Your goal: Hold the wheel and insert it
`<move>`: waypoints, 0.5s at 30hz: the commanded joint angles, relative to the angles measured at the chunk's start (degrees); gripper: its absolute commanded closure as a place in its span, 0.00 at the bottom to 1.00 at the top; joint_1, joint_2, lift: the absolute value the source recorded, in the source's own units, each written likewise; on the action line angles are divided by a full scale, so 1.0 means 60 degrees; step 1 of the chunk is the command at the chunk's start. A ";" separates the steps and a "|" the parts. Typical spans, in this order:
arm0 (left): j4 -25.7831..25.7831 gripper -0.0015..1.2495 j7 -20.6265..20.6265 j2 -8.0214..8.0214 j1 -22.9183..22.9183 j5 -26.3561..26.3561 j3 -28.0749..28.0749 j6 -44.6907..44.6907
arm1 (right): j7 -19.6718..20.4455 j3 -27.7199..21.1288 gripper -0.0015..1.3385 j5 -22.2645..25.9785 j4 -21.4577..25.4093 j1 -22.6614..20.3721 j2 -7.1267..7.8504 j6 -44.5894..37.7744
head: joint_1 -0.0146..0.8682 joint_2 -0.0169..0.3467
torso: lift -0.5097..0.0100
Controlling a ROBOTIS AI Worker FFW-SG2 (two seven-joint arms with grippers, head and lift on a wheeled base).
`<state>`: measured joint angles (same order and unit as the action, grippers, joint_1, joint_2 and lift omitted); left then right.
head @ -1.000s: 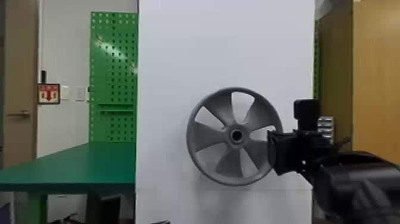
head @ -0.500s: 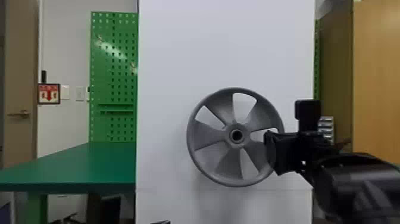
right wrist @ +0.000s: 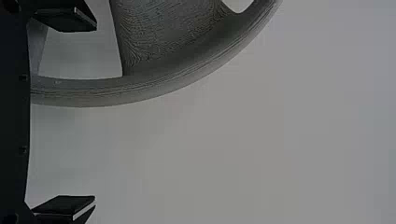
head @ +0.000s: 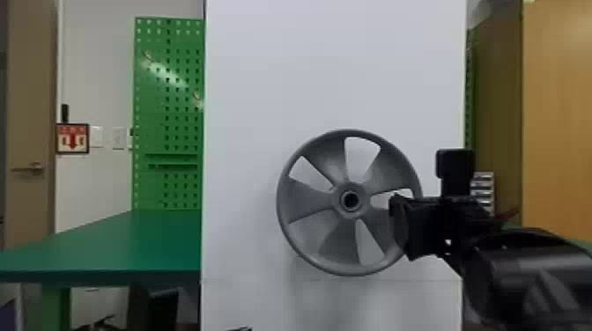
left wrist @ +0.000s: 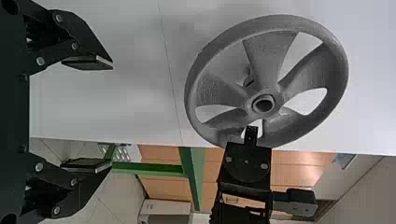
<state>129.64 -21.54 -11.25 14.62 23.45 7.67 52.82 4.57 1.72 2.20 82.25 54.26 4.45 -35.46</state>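
Left gripper (left wrist: 112, 114): jaws spread, empty. Right gripper (right wrist: 95, 112): jaws spread astride the rim of the wheel (right wrist: 140, 88), unclamped. Wheel upright at the white panel (head: 334, 66). Insertion appears largely done; full seating unconfirmed, right gripper's withdrawal outstanding.

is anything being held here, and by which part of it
Nothing is held. The left gripper and right gripper are both open; the gray spoked wheel has its rim between the right one's parted fingers, unclamped.
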 commanded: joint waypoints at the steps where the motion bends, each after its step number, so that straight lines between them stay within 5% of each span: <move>1: 0.0000 0.40 0.0000 0.0000 -0.0005 0.0018 -0.0004 -0.0014 | 0.0000 0.0020 0.00 -0.0016 0.0236 -0.0079 -0.0039 -0.0038 | 0.02 0.06 | 0.03; 15: 0.0000 0.40 0.0000 0.0015 -0.0108 0.0032 -0.0077 -0.0116 | 0.0015 0.0137 0.00 -0.0074 0.2097 -0.1002 -0.0186 -0.0287 | 0.02 0.06 | 0.03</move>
<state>129.64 -21.53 -11.19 14.09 23.59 7.31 52.19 4.66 2.18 1.77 92.09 49.72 3.53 -36.94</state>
